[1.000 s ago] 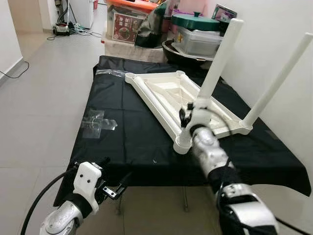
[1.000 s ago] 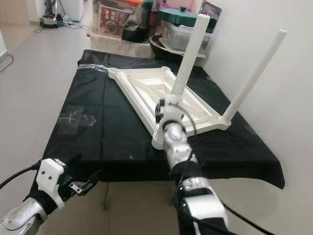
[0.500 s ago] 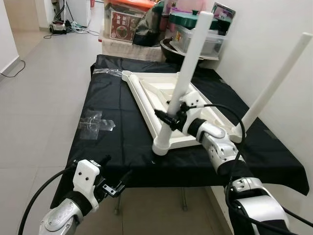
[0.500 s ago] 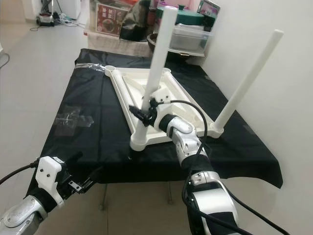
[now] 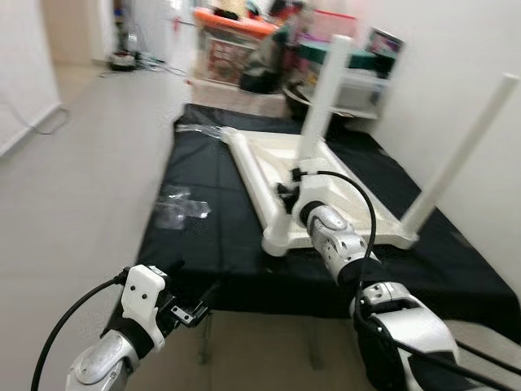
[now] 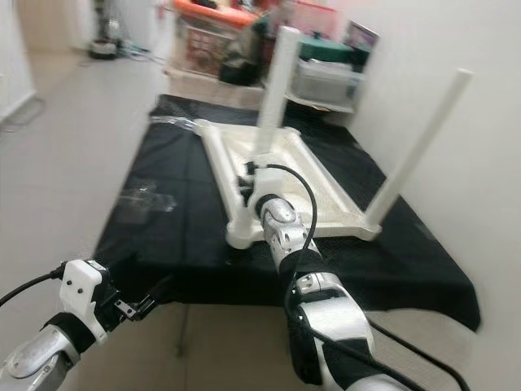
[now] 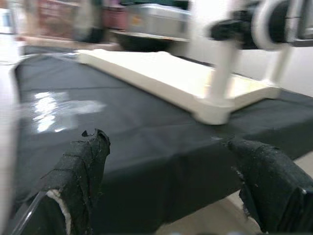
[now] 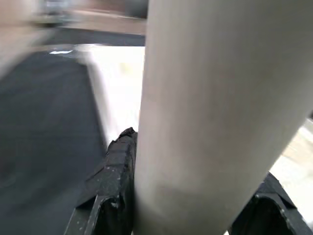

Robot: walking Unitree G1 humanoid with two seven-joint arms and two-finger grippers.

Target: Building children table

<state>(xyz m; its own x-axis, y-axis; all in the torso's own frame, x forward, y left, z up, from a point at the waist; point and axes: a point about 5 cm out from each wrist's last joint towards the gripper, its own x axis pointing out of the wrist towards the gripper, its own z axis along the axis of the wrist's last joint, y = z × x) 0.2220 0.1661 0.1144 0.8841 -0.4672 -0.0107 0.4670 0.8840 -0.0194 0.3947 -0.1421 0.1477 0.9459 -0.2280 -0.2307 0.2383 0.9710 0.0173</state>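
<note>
An upturned white children's table top (image 5: 264, 155) lies on a black-covered table (image 5: 203, 244). One white leg (image 5: 321, 98) stands in its near left corner. My right gripper (image 5: 295, 189) is shut on that leg low down; in the right wrist view the leg (image 8: 210, 98) sits between the black fingers (image 8: 115, 181). A second white leg (image 5: 456, 155) rises tilted from the near right corner. My left gripper (image 5: 194, 305) hangs open at the table's front edge, with its fingers (image 7: 83, 161) wide apart and nothing between them.
A crumpled clear plastic wrap (image 5: 183, 204) lies on the cloth left of the table top. Boxes, a pot and bins (image 5: 326, 61) crowd the far end. A white wall (image 5: 456, 49) runs along the right, and tiled floor (image 5: 81, 163) lies on the left.
The leg in my right gripper was already standing in the near left corner and now stands more upright. The head camera has shifted and the picture is blurred. The left arm has stayed put.
</note>
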